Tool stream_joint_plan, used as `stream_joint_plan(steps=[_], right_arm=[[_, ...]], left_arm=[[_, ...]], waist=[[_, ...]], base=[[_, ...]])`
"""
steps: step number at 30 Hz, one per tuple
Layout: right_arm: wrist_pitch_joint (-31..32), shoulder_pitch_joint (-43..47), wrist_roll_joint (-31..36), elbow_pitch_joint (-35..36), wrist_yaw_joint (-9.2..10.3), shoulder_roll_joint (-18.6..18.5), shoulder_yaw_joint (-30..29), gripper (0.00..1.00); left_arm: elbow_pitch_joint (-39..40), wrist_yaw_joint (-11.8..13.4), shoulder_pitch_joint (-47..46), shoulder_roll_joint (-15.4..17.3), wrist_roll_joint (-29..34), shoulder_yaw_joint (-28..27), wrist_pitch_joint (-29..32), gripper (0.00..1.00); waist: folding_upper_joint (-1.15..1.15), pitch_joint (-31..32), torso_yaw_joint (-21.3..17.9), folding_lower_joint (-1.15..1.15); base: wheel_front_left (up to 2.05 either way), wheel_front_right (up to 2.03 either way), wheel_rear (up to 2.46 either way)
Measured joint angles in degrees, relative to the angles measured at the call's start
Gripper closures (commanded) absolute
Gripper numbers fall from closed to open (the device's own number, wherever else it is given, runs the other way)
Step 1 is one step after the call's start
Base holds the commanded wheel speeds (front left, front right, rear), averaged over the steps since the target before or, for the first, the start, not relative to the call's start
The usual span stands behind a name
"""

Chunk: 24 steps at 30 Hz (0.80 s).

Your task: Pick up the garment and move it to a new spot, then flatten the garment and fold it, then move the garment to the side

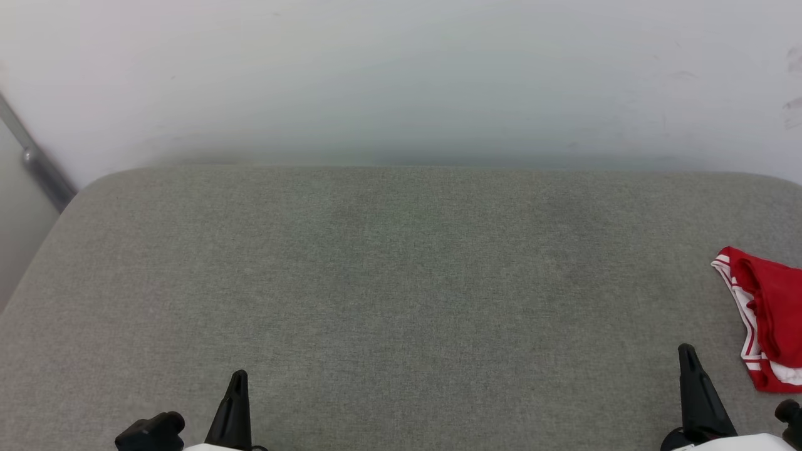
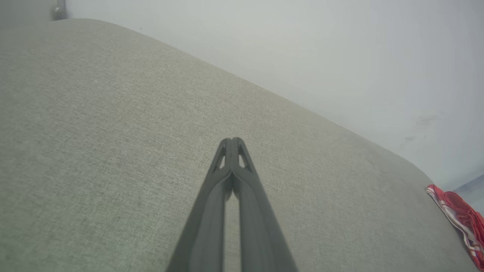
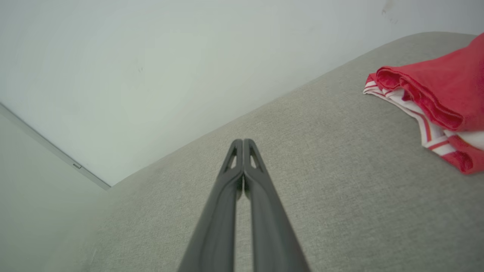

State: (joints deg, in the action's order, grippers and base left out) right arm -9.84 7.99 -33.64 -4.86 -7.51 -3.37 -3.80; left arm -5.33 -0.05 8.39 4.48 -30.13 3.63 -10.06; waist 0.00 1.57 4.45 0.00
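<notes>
The grey padded surface [image 1: 401, 282] is covered with a woven cloth and has rounded far corners; most of it is bare. The garment [image 1: 767, 313] lies on this surface at its right side, about halfway between its near edge and its far edge; the picture border cuts it, so I cannot tell how far it reaches to the right. It is red with white parts and thin red-and-white striped trim; it is bunched and folded over itself, not spread flat; no letters or number can be seen on it.

The left gripper [image 1: 239, 376] is above the near edge of the surface, toward its left side; its two dark fingers are pressed together at the tips and they grasp nothing; in the left wrist view the fingers [image 2: 211, 211] point across the bare cloth toward the far edge of the surface. The right gripper [image 1: 687, 348] is above the near edge of the surface, toward its right side, near the garment but not touching it; its fingers [image 3: 223, 211] are also clenched tip to tip and empty.

A pale wall [image 1: 401, 81] stands behind the far edge of the surface; a grey metal bar [image 1: 37, 163] runs slanted beyond its far left corner.
</notes>
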Motion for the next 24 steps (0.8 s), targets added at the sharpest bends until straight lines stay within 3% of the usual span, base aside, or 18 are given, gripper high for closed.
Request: stream_joint_plan(steps=[9, 24], right_arm=[[2.3, -2.3, -9.8, -1.4, 0.0, -0.3, 0.1, 1.0], [5.0, -4.8, -21.2, -3.1, 0.01, -0.5, 0.1, 1.0]], left_arm=[[-1.4, -1.1, -2.3, 0.3, -10.6, -0.6, 1.9, 1.0], [-2.9, -2.5, -4.8, 0.4, -22.9, -2.0, 4.5, 1.0]], waist=[[0.0, -0.2, -0.5, 0.0], [0.0, -0.4, -1.1, 0.0]], base=[[0.0, 0.0, 0.0], [0.0, 0.0, 0.0]])
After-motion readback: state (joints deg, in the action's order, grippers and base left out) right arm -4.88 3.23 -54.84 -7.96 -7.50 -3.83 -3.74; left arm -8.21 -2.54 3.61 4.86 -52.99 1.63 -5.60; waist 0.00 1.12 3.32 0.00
